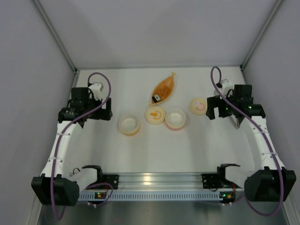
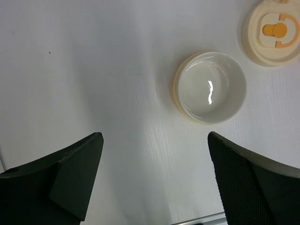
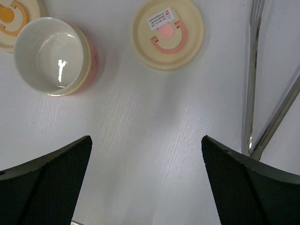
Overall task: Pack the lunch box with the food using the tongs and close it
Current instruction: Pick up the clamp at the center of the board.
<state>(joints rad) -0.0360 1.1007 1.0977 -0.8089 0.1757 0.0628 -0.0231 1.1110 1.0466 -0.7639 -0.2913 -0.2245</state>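
The lunch box lies in parts: a yellow bowl (image 1: 129,124) (image 2: 212,87), an orange-marked lid (image 1: 155,115) (image 2: 274,30) (image 3: 14,18), a pink bowl (image 1: 175,118) (image 3: 51,54) and a pink-marked lid (image 1: 198,105) (image 3: 167,33). A black block of food (image 1: 156,98) sits on the orange leaf tray (image 1: 165,86); I cannot pick out the orange lump against it. The grey tongs (image 3: 251,84) lie on the table right of my right gripper (image 3: 146,138) (image 1: 213,111), which is open and empty. My left gripper (image 2: 153,137) (image 1: 104,111) is open, short of the yellow bowl.
Grey walls close in the white table (image 1: 140,150) on three sides. The arms' bases sit on the metal rail (image 1: 154,180) along the near edge. In the top view the right arm covers most of the tongs.
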